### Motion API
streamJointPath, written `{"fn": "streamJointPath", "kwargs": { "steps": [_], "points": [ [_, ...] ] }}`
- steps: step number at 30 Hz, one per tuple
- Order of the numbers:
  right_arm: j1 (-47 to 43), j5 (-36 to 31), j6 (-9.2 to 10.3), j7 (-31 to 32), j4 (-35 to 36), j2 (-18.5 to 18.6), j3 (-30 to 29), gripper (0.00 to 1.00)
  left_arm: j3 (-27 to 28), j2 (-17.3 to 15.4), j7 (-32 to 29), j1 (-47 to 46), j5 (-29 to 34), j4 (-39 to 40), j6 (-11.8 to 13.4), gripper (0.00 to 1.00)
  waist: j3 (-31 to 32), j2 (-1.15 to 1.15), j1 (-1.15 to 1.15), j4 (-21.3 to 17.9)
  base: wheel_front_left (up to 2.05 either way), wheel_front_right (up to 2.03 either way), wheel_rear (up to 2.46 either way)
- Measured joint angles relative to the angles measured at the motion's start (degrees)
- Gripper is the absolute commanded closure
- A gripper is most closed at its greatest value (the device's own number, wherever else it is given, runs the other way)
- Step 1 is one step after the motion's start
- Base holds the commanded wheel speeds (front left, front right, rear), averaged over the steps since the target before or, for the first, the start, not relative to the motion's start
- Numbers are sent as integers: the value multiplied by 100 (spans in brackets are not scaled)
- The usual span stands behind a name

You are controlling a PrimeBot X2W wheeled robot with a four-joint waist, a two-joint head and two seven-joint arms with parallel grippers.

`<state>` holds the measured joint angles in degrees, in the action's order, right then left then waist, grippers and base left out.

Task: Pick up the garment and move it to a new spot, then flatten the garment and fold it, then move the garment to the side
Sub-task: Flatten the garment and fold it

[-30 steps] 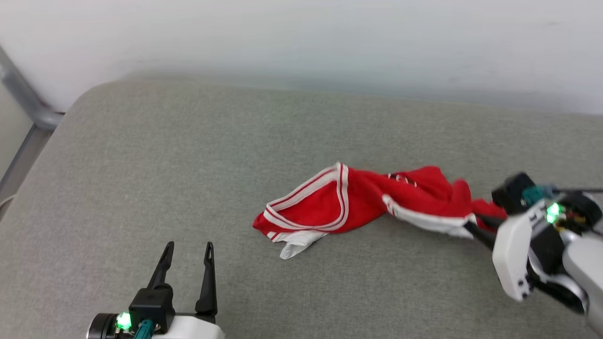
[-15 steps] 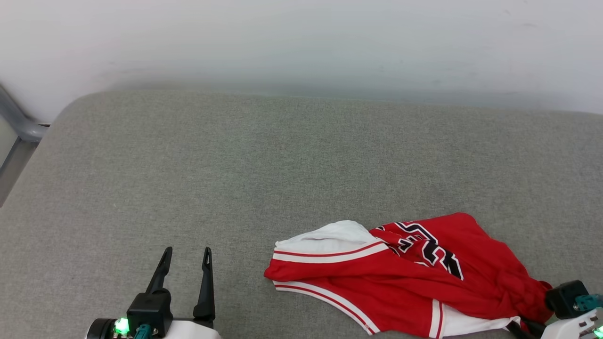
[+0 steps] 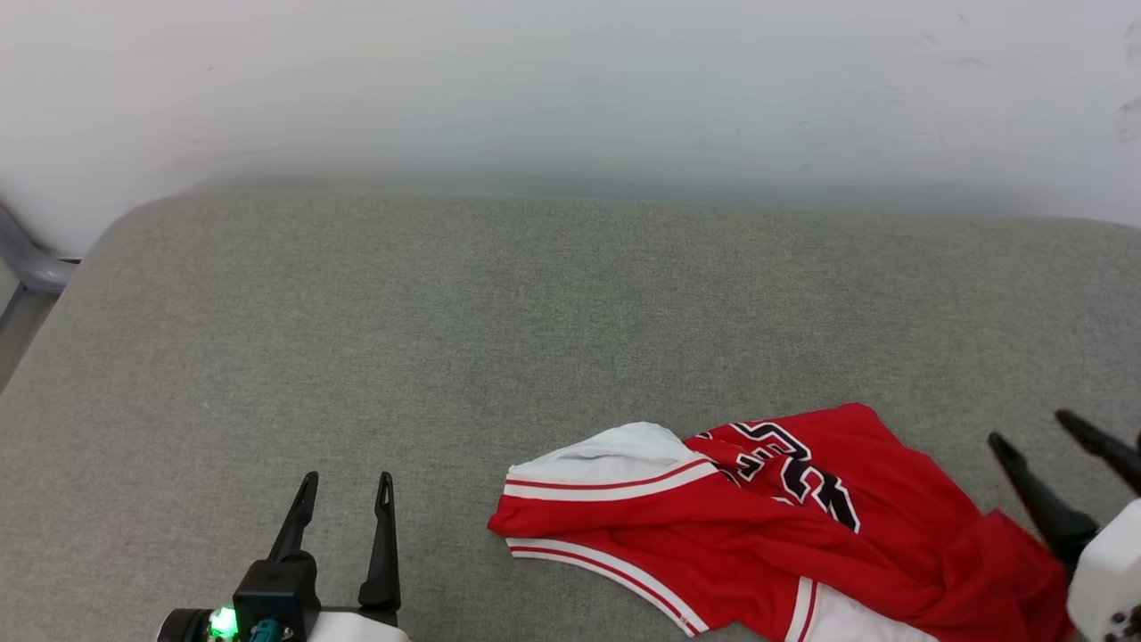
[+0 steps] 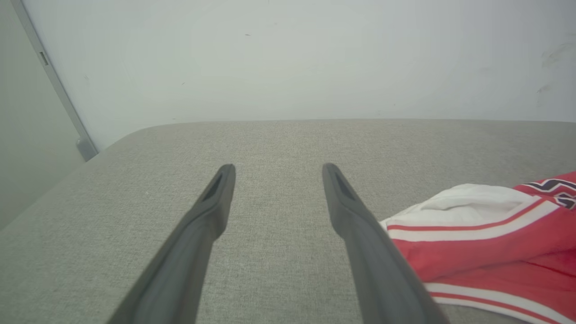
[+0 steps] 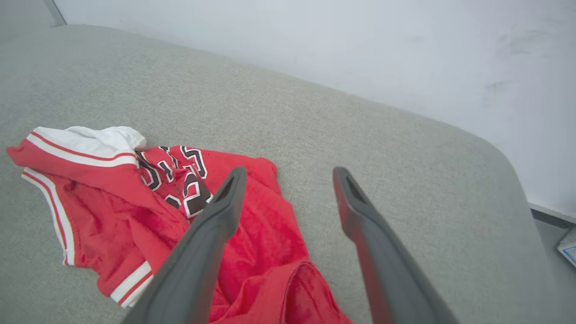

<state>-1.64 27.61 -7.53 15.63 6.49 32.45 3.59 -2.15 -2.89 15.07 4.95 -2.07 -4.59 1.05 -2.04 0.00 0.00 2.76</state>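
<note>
1. One thin, soft red garment, with white panels, striped trim and black lettering, lies crumpled on the grey woven cushion, toward its front right.
2. Left gripper: jaws wide, empty, apart from the fabric.
3. Right gripper: jaws wide, gripping nothing, just beside the bunched end.

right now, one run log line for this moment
garment: crumpled on grey cushion, unfolded | left gripper: open, empty | right gripper: open, empty, by garment's right end | next: flatten
</note>
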Motion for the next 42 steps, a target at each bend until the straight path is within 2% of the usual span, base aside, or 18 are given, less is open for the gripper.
{"fn": "streamJointPath", "kwargs": {
  "steps": [3,7,13,16,22,28,36,37,38,42],
  "points": [
    [10,-96,1,534,381,33,-334,0,2,0,0,-8,23,11,-3,0,-37,0,0,10,0,0,0],
    [37,57,1,1366,478,378,-508,0,3,1,0,-35,23,22,-5,0,-93,0,0,35,0,0,0],
    [-66,463,1,2705,226,868,-409,0,-1,0,0,-105,20,65,-12,0,-247,0,0,94,0,0,0],
    [-153,622,0,3119,-3,924,-277,0,-11,0,0,-205,-5,82,-13,0,-360,0,1,135,0,0,0],
    [-73,581,1,3234,-645,856,226,0,-71,-1,0,-352,-12,98,-29,0,-622,0,1,227,0,0,0],
    [296,314,3,2959,-1493,771,988,0,-130,-2,0,-450,-20,120,-2,0,-827,0,1,339,0,0,0],
    [638,527,15,2432,-2194,879,1726,0,-127,-1,0,-491,-27,90,35,0,-814,0,0,371,0,0,0],
    [658,579,14,2313,-2250,882,1774,64,-120,-1,0,-489,-26,85,42,0,-796,0,0,356,0,0,0],
    [681,621,14,2201,-2305,881,1809,100,-110,-1,0,-487,-26,80,44,0,-774,0,0,338,0,0,0],
    [767,883,3,1738,-2356,797,1863,100,-98,0,0,-407,-11,44,36,0,-637,0,0,264,0,0,0]
  ]
}}
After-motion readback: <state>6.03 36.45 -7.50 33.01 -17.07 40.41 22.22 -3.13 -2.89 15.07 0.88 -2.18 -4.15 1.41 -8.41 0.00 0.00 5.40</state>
